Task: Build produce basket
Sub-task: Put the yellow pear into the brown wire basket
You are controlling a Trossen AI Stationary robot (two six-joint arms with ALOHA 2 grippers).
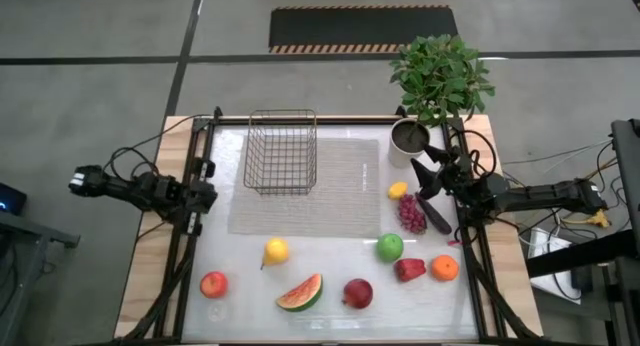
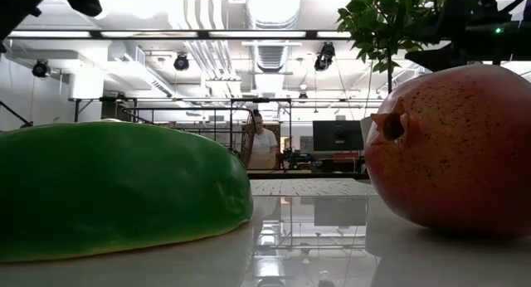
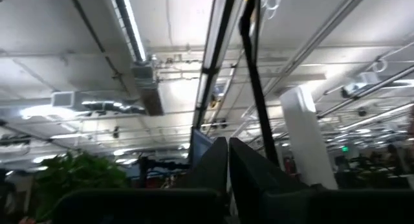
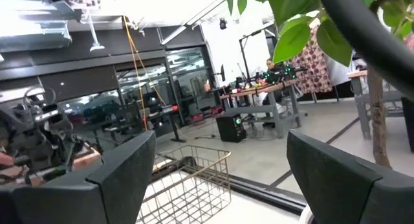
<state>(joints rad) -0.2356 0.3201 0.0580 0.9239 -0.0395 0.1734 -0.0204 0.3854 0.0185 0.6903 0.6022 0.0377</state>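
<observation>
While the basket [image 1: 281, 151] sits empty at the table's far side, the produce is scattered toward the near and right edges. The right gripper [image 1: 424, 176], spread wide and holding nothing, is poised just beside the grapes [image 1: 411, 214] and eggplant [image 1: 433, 215]; the left gripper [image 1: 205, 194], clenched empty, is moving at the left edge.

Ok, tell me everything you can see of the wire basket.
The basket is a small rectangular container of thin dark metal wire grid, with see-through sides and an open top. It stands upright at the far side of the table, left of centre, its base on the far left corner of the pale woven mat. Nothing shows inside it, and no produce or gripper touches it. The right wrist view shows its gridded walls and rim from the side.
</observation>
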